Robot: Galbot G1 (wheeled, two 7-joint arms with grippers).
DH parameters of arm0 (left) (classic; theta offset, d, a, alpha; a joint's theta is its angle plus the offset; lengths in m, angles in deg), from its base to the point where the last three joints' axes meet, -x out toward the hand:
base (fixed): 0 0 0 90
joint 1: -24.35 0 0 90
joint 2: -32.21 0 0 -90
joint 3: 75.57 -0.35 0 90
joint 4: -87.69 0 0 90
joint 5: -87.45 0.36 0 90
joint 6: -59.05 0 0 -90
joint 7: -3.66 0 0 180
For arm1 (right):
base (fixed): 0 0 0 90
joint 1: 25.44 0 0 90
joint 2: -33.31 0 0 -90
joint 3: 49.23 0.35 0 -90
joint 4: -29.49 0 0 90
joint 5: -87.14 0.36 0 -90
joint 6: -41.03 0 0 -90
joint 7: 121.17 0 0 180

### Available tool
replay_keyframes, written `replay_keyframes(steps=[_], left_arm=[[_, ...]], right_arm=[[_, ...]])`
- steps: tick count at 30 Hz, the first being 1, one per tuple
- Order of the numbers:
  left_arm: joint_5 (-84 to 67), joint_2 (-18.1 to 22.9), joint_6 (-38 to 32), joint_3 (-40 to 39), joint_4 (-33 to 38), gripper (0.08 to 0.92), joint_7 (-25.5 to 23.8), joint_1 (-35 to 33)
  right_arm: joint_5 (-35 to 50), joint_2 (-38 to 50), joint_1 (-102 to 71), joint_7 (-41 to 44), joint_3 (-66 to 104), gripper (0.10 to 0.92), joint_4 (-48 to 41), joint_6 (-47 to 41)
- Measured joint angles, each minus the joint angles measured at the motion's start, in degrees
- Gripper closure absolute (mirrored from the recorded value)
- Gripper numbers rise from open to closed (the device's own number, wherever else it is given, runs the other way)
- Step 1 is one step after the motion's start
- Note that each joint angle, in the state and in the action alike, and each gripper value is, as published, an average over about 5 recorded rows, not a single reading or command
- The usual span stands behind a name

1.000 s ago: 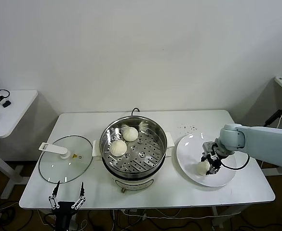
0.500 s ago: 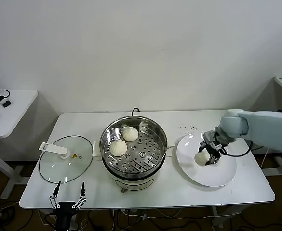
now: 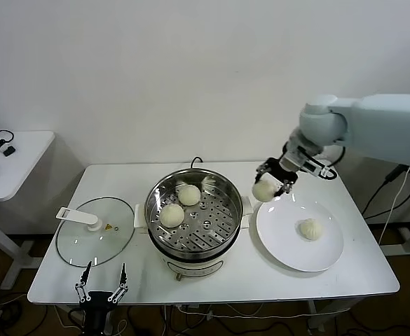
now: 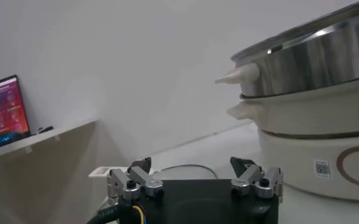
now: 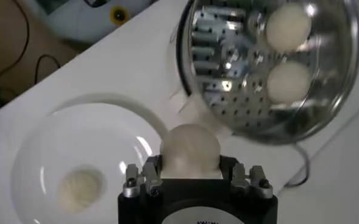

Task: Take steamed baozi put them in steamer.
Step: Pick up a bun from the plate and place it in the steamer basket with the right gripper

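Observation:
The steel steamer [image 3: 160,190] stands mid-table with two steamed baozi [image 3: 188,194] [image 3: 172,214] on its perforated tray. My right gripper [image 3: 266,187] is shut on a third baozi [image 3: 263,191] and holds it in the air between the steamer's right rim and the white plate [image 3: 282,252]. In the right wrist view that baozi [image 5: 189,148] sits between my right gripper's [image 5: 190,173] jaws, with the steamer [image 5: 228,67] beyond. A fourth baozi [image 3: 310,228] lies on the plate. My left gripper [image 3: 103,283] waits open at the table's front edge.
A round glass lid [image 3: 96,234] with a white handle lies flat left of the steamer. A white side table [image 3: 12,157] stands at far left. In the left wrist view the steamer's wall [image 4: 313,61] rises close by, with a white side handle [image 4: 237,75].
My right gripper has lifted a baozi off the plate and carried it up and left toward the steamer. One baozi now shows alone on the plate. The left arm has stayed put.

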Motion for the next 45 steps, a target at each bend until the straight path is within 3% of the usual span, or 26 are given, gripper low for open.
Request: replay_keyframes(steps=[9,19,45], left_arm=[[-0.15,-0.19,-0.02,0.26,0.65,0.177,0.02,-0.44],[-0.27,0.02,0.11,0.29,1.01,0.177,0.03,-0.46],[-0.62,0.04,0.07,0.77,0.0,0.177,0.13,0.59]], right_arm=[[-4.5,-9.19,0.14,-1.75,3.8,0.397,0.87,6.87],[-7.29,-16.6,-4.97,-2.38,6.23,0.398,0.82,7.88],[-12.94,-23.32,-14.95,-3.5,6.69,0.397,-2.54,5.87]])
